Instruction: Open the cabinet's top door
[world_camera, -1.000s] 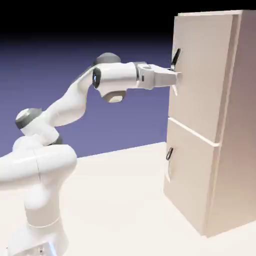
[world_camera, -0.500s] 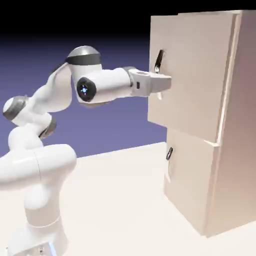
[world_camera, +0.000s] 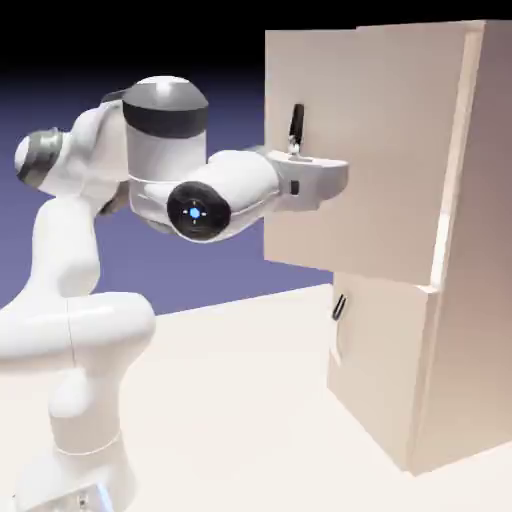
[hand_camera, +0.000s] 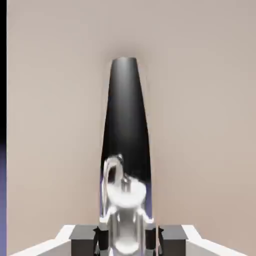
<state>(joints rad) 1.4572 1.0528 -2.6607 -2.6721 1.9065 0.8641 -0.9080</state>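
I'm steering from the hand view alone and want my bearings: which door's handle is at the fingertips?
Observer: The upper one's. In the exterior view the gripper is at the top door, above the lower door.
Operator: Is that top door open at all? I only see its flat face and the black handle.
Observer: Yes, partly; its handle side stands out from the cabinet, past the lower door's edge.
Operator: And the lower door?
Observer: It looks closed, with its own small black handle untouched.
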